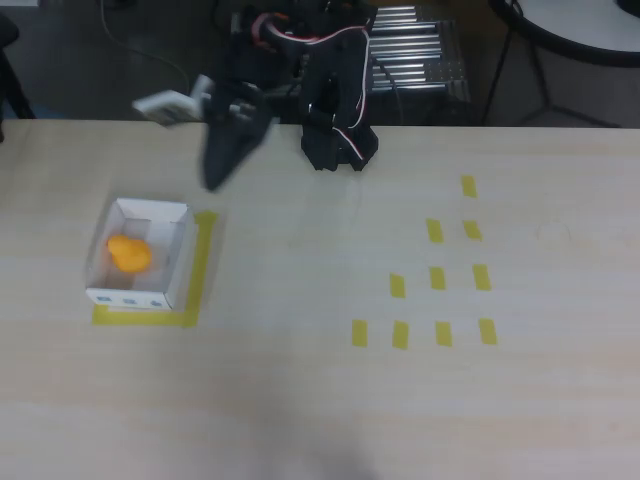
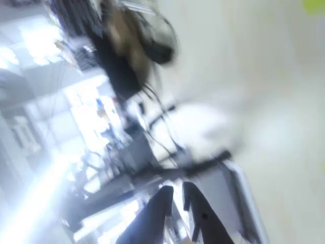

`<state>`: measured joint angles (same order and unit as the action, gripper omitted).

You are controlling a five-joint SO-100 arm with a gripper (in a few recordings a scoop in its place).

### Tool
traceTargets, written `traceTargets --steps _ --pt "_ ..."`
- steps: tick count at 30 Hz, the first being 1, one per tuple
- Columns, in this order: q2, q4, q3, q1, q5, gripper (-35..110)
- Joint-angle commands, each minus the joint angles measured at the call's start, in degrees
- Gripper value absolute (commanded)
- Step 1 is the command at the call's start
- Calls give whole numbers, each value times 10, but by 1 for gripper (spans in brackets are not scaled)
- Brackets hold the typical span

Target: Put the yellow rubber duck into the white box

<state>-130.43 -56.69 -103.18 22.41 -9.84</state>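
Blurred by motion, the gripper [image 1: 215, 175] hangs above the table [image 1: 300, 400], just behind the box [image 1: 160, 290]; in the wrist view its fingers [image 2: 203, 218] stand slightly spread, gripping nothing. One duck [image 1: 129, 252] sits inside the one box. Right of the box lie ten tape strips [image 1: 437, 278].

- My desk [image 1: 300, 400] is a pale wood-grain top; in the overhead view it runs across the whole picture.
- The white box [image 1: 145, 255] sits on it, my landmark, well to the left.
- A yellow tape outline [image 1: 200, 270] lies flat under the box, showing along its right and lower sides.
- My black base [image 1: 340, 145] stands on the desk up and to the right of the box, by the far edge.
- Short yellow tape strips [image 1: 437, 280] lie scattered far right of the box.
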Motion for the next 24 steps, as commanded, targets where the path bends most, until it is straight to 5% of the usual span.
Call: traceTargets --steps 1,11,24 --pt "-153 -11 -227 -115 -69 0" --pt "-409 -22 -595 -250 -80 0" --pt "-607 -131 -694 -238 -51 0"
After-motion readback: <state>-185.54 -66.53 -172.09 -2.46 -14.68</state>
